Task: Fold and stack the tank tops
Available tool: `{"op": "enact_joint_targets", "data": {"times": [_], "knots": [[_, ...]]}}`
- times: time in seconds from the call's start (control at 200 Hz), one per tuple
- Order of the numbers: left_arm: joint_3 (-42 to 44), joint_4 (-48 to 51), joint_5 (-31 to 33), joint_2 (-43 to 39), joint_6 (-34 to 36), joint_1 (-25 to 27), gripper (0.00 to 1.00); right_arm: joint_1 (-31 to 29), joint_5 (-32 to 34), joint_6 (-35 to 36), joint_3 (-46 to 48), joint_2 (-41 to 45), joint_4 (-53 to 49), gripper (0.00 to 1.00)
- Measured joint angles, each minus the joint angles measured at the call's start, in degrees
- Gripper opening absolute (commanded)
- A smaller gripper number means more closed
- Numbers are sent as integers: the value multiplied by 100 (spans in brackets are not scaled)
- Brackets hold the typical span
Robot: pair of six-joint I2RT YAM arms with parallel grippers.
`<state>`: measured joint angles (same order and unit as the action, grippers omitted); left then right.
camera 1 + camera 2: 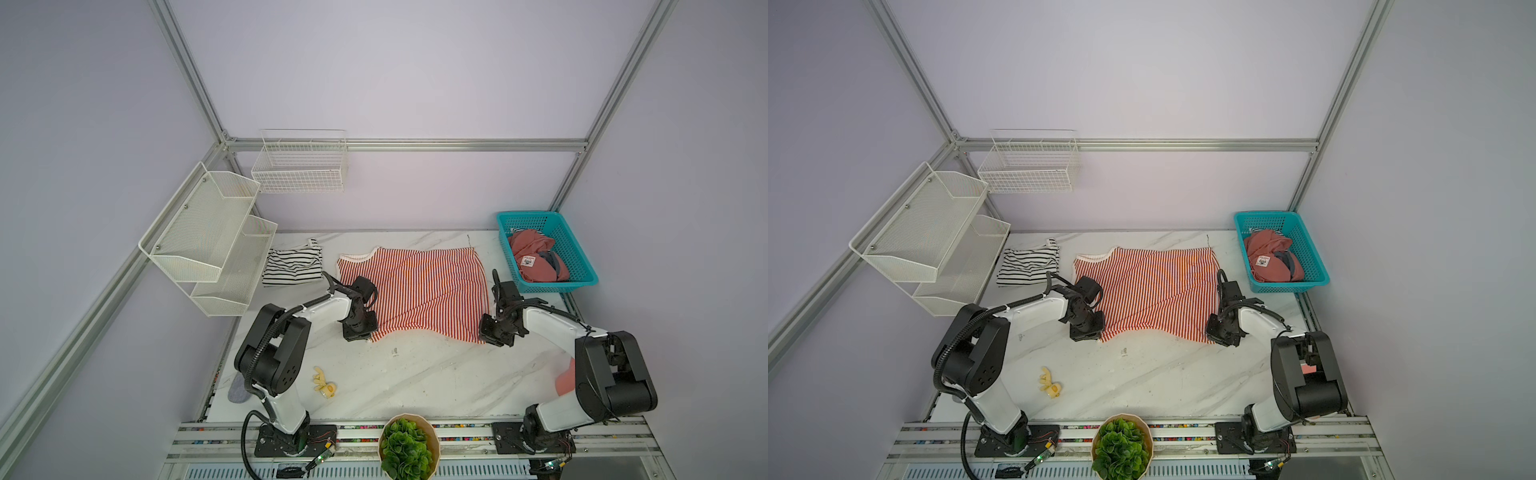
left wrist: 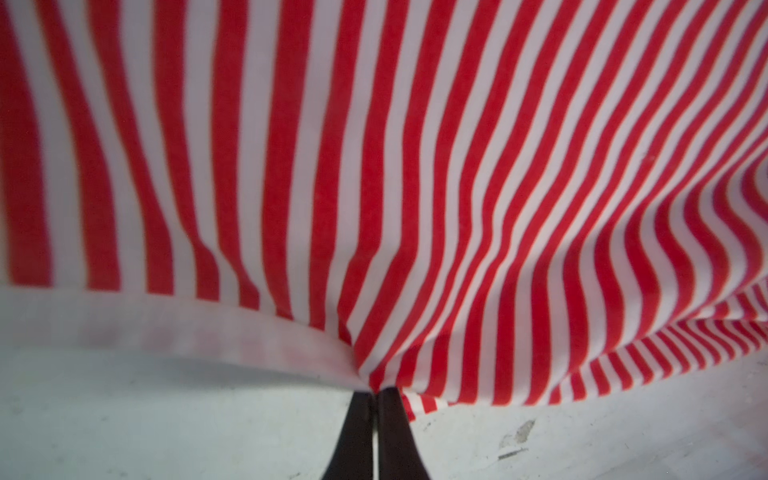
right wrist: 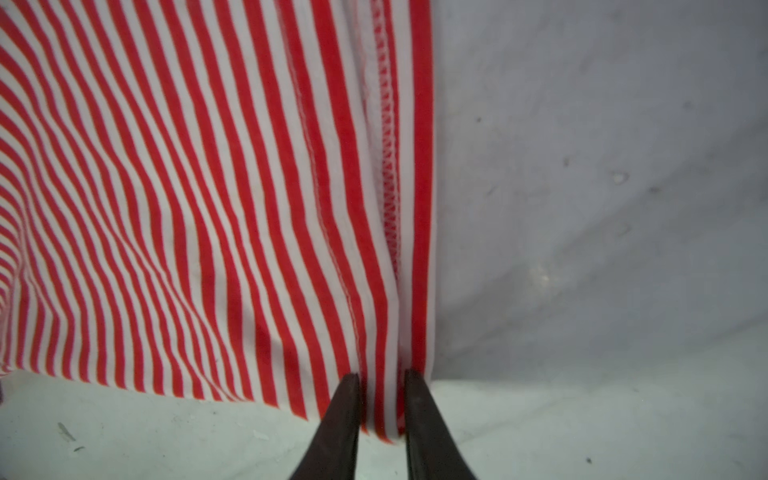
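The red-and-white tank top (image 1: 415, 286) lies spread flat on the table (image 1: 415, 374), just beside the teal basket (image 1: 575, 249), with its long axis running away from the basket toward the folded black-and-white tank top (image 1: 293, 264). Your right gripper (image 3: 382, 378) is clamped on the near corner at the basket end. Your left gripper (image 2: 376, 392) is pinched tight on the near corner at the end away from the basket. The cloth lies ahead of both arms, so you'll likely carry this edge straight over it.
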<state>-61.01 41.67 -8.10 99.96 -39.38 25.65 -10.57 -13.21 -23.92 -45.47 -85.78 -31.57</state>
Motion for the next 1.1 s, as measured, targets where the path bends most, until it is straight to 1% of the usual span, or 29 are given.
{"op": "enact_joint_targets", "data": {"times": [0.055, 0.155, 0.32, 0.5, 0.735, 0.89, 1.1], "knots": [[0, 4, 0, 0, 2, -2, 0, 0, -2, -9, 0, 2, -9, 0], [0, 44, 11, 0, 44, 0, 0, 0, 13, -28, 0, 98, -59, 0], [0, 236, 105, -59, 166, 0, 0, 0, 42, -142, 0, 529, -151, 0], [-2, 511, 155, -391, 308, 0, 0, 0, 83, -304, -11, 994, -317, 0], [-105, 914, 203, -570, 595, 0, 0, 0, 201, -411, -354, 1119, -518, 0], [-669, 1255, 321, -494, 866, -2, 0, 0, 282, -404, -632, 968, -529, 0], [-1895, 1530, 579, 87, 1357, -15, 0, 76, 361, -273, -1056, 385, -520, 0]]}}
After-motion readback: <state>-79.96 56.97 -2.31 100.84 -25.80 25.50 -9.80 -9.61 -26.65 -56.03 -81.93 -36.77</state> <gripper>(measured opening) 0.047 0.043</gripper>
